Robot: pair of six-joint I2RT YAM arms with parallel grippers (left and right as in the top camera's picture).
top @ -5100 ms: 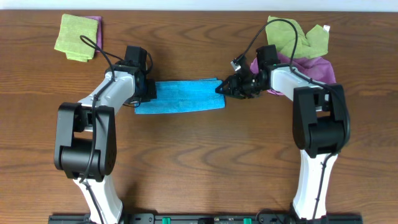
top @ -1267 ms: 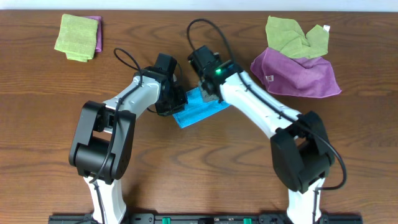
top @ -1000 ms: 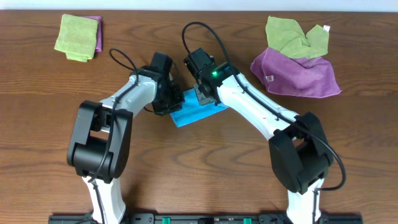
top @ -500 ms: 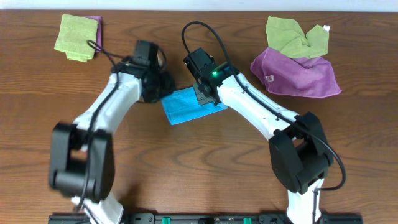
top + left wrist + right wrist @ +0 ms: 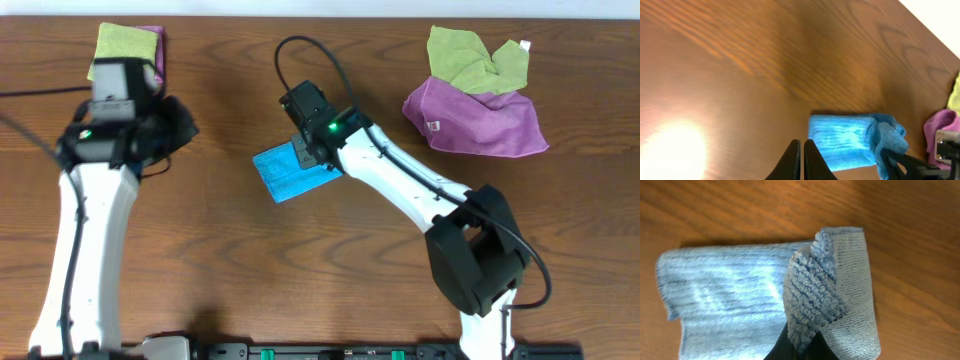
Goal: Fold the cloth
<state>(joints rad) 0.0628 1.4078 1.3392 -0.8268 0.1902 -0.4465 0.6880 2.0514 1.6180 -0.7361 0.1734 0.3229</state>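
Observation:
The blue cloth [image 5: 288,174] lies folded into a small rectangle at the table's middle. My right gripper [image 5: 312,158] is shut on its right end and holds a pinched corner [image 5: 812,300] folded over the rest. In the left wrist view the cloth [image 5: 845,141] lies ahead to the right. My left gripper [image 5: 178,128] is shut and empty, pulled back to the far left, well away from the cloth; its fingers [image 5: 801,159] are pressed together above bare wood.
A folded light green cloth [image 5: 125,45] on a purple one lies at the back left, just behind my left arm. A purple cloth [image 5: 480,122] with a crumpled green cloth [image 5: 470,55] on it lies at the back right.
My left gripper swung away to the far left. My right gripper dragged the cloth's end leftward, folding it shorter, and still holds it.

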